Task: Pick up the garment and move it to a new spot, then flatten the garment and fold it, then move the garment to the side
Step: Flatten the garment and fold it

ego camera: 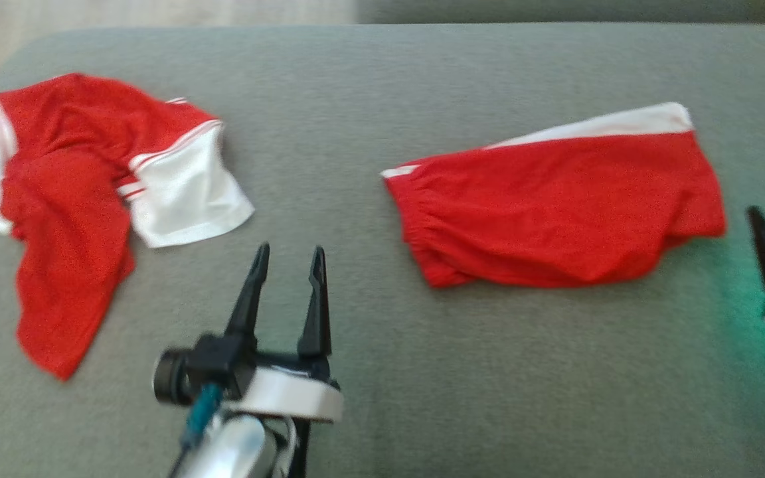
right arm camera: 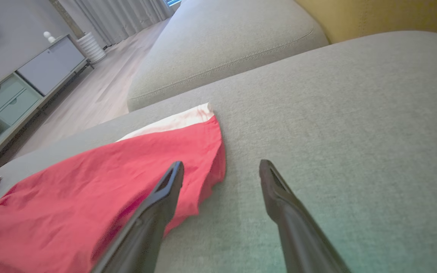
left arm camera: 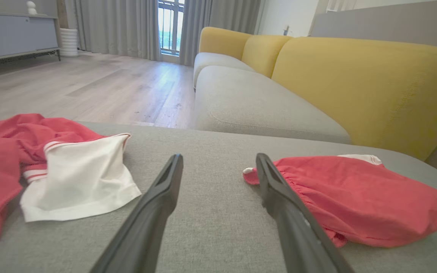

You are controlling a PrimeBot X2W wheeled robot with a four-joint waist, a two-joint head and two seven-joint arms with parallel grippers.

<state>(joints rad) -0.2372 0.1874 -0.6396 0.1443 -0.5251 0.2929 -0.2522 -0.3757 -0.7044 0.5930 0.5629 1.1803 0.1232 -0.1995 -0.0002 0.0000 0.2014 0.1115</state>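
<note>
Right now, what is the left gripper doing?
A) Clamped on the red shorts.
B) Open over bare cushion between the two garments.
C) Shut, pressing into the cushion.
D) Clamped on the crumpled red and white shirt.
B: the left gripper has its fingers apart and holds nothing, over the grey cushion between the shirt and the shorts.

This is looking like a home living room. A yellow-backed sofa (left arm camera: 355, 83) is standing on a wooden floor (left arm camera: 89, 83), and grey curtains (left arm camera: 116, 26) are hanging behind.
</note>
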